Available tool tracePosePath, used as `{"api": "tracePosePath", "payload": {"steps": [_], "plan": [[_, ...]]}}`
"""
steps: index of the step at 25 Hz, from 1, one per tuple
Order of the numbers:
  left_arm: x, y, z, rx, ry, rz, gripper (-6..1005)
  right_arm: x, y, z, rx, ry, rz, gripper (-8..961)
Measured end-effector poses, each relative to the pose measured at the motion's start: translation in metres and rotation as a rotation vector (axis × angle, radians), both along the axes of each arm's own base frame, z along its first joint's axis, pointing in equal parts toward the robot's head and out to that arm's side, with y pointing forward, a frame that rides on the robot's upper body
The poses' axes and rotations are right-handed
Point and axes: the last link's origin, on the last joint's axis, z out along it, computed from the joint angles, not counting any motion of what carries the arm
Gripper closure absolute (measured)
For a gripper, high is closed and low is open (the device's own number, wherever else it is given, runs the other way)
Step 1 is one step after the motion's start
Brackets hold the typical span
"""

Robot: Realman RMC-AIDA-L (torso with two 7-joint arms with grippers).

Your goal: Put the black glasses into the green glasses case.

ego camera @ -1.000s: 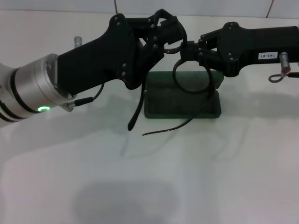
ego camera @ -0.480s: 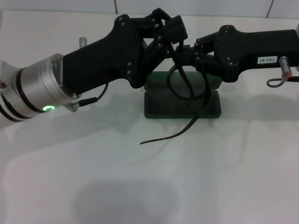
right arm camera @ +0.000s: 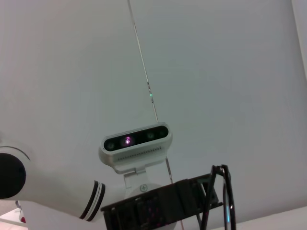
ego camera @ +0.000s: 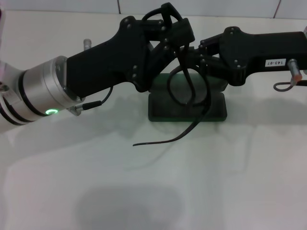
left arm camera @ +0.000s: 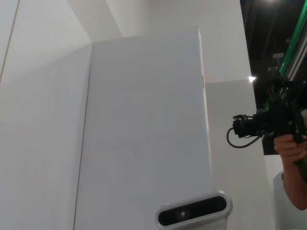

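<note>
The black glasses [ego camera: 184, 86] hang in the air between my two grippers, high above the green glasses case [ego camera: 162, 108]. From the left, my left gripper [ego camera: 171, 34] is shut on the frame's upper part, and one lens ring shows above it. My right gripper [ego camera: 200, 53] comes in from the right and is shut on the frame's other side. The other lens ring dangles over the case, which lies open on the white table. A temple arm trails down and left past the case's front edge. In the right wrist view the glasses [right arm camera: 226, 199] show beside the left gripper [right arm camera: 163, 208].
White table [ego camera: 144, 191] spreads in front of the case. Each wrist view shows the other arm's wrist camera [right arm camera: 136, 140] and the white walls. A person's hand holding a black camera [left arm camera: 283, 132] shows in the left wrist view.
The left gripper has shifted a little. The hanging temple arm has swung further left, and the lens ring sits lower over the case.
</note>
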Motion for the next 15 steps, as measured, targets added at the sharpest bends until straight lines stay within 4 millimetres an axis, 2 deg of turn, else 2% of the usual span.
{"api": "tracePosePath", "payload": {"steps": [10,15], "plan": [[-0.002,-0.008,0.004,-0.005,-0.032,-0.022,961,0.016,0.008,0.015,0.077,0.049,-0.066,903],[-0.005,-0.008,0.007,0.002,-0.035,-0.019,961,0.03,0.008,0.045,0.15,0.122,-0.094,903]]}}
